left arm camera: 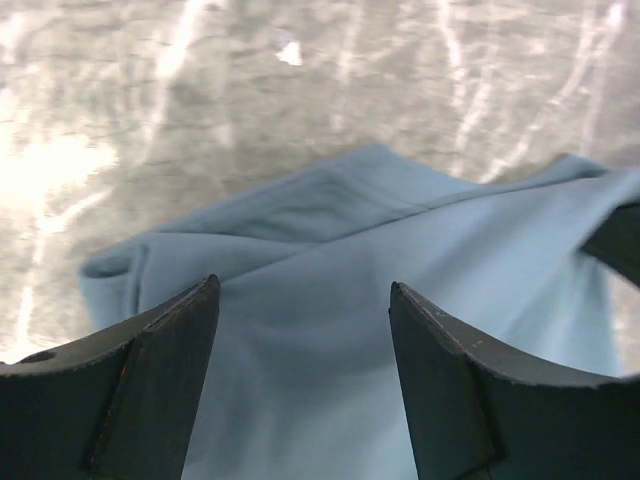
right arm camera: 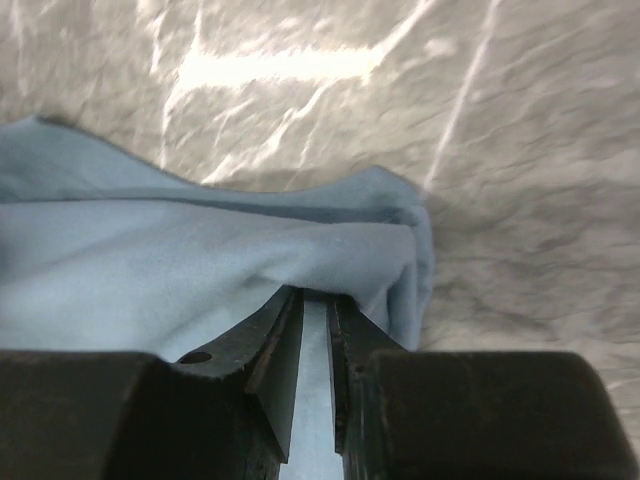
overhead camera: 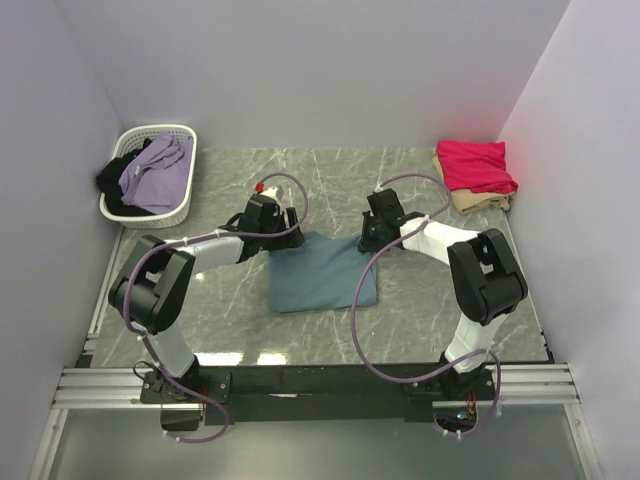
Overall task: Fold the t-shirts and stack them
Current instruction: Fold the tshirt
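A dusty teal-blue t-shirt (overhead camera: 320, 275) lies folded in a rough square at the middle of the table. My left gripper (overhead camera: 283, 228) hovers open over its far left corner. In the left wrist view the fingers (left arm camera: 304, 284) stand wide apart above the cloth (left arm camera: 400, 240), gripping nothing. My right gripper (overhead camera: 372, 232) sits at the shirt's far right corner. In the right wrist view its jaws (right arm camera: 315, 295) are nearly together, just opening to let go of the blue cloth (right arm camera: 200, 250). A crimson-pink t-shirt (overhead camera: 475, 163) lies folded on a pale beige one (overhead camera: 482, 201) at the back right.
A white slatted basket (overhead camera: 160, 129) stands at the back left corner, holding purple cloth (overhead camera: 158, 172) and dark cloth. Grey marbled tabletop (overhead camera: 250, 190) surrounds the blue shirt. Walls close in on the left, back and right.
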### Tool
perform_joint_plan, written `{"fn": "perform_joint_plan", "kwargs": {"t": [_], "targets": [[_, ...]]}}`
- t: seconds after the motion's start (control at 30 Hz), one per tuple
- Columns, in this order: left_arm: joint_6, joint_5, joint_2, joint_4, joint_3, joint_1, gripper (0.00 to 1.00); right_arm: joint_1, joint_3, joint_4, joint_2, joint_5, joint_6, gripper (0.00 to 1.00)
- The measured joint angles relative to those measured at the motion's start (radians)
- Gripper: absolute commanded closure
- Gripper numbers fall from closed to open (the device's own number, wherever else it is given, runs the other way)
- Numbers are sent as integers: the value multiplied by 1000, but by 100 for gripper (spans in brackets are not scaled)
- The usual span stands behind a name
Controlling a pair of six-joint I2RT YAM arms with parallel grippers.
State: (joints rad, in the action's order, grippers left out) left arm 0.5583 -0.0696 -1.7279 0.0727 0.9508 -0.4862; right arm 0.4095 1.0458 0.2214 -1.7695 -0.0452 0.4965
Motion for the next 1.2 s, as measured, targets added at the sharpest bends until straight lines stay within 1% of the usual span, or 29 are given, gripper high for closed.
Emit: {"fn": "perform_joint_plan", "kwargs": {"t": [0.2, 0.43, 0.5, 0.63, 0.77, 0.97, 1.07, 1.2], "targets": [[-42, 51, -33, 0, 22, 6, 26, -3, 17, 26, -5, 76, -20, 75], [-84, 134, -65, 9, 39, 13, 27, -3, 17, 50, 5, 113, -29, 72], [-95, 151, -71, 13, 40, 16, 27, -5, 16, 56, 18, 117, -36, 70], [-105, 169, -67, 11, 45, 21, 26, -10, 2, 66, 87, 119, -49, 62], [-111, 173, -2, -26, 46, 20, 26, -14, 8, 76, 186, 120, -66, 61], [-111, 140, 185, -56, 68, 6, 26, -15, 92, 102, 192, 94, -79, 61], [-105, 103, 219, -54, 77, -15, 26, -13, 107, 109, 173, 70, -79, 62], [-90, 63, 205, -49, 48, -43, 26, 6, 89, 131, 167, 21, -78, 62]]}}
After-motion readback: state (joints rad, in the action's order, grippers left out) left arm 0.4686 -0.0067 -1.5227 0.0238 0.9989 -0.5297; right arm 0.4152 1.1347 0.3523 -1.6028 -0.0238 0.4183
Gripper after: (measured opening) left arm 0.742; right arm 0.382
